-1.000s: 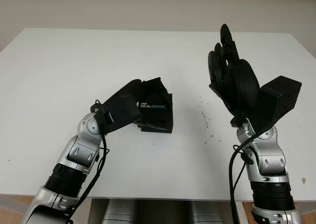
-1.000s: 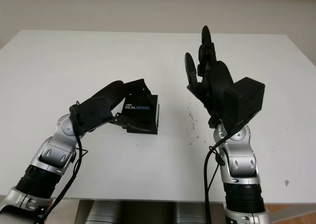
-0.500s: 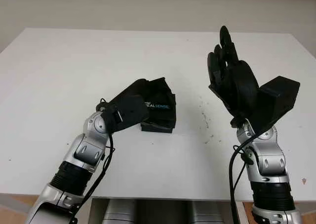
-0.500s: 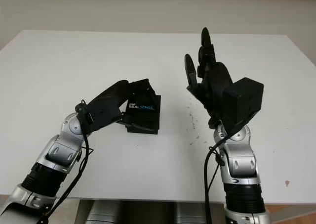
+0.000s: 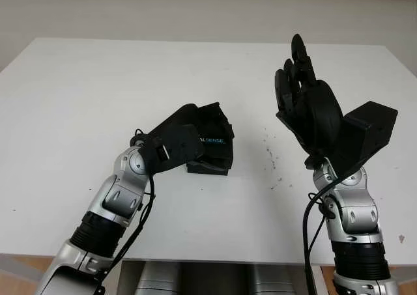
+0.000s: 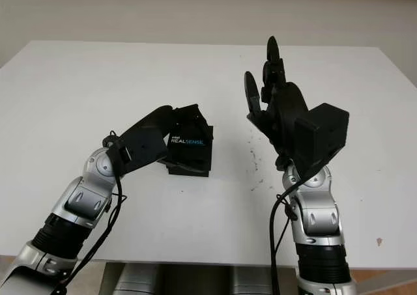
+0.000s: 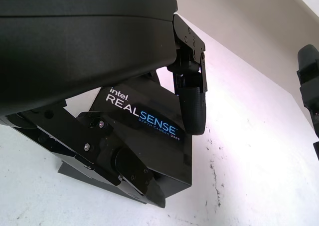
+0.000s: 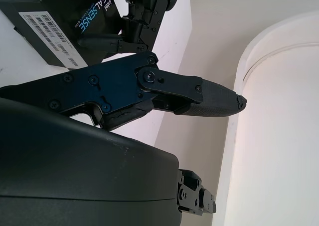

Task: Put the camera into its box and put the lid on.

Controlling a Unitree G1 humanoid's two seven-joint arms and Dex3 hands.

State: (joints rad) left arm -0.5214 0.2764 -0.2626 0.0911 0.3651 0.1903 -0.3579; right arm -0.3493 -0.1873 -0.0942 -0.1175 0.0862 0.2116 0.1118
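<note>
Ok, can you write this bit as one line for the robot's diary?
left hand: shut on black RealSense box | right hand: open, raised over white table

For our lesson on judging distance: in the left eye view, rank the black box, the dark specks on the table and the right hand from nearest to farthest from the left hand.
1. Box: held by the left hand, centre.
2. Specks: on the table, right of the box.
3. Right hand: open, raised at the right.

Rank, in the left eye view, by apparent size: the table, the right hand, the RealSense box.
1. table
2. right hand, raised nearer the camera, so likely flattered
3. RealSense box, partly covered by the left hand
</note>
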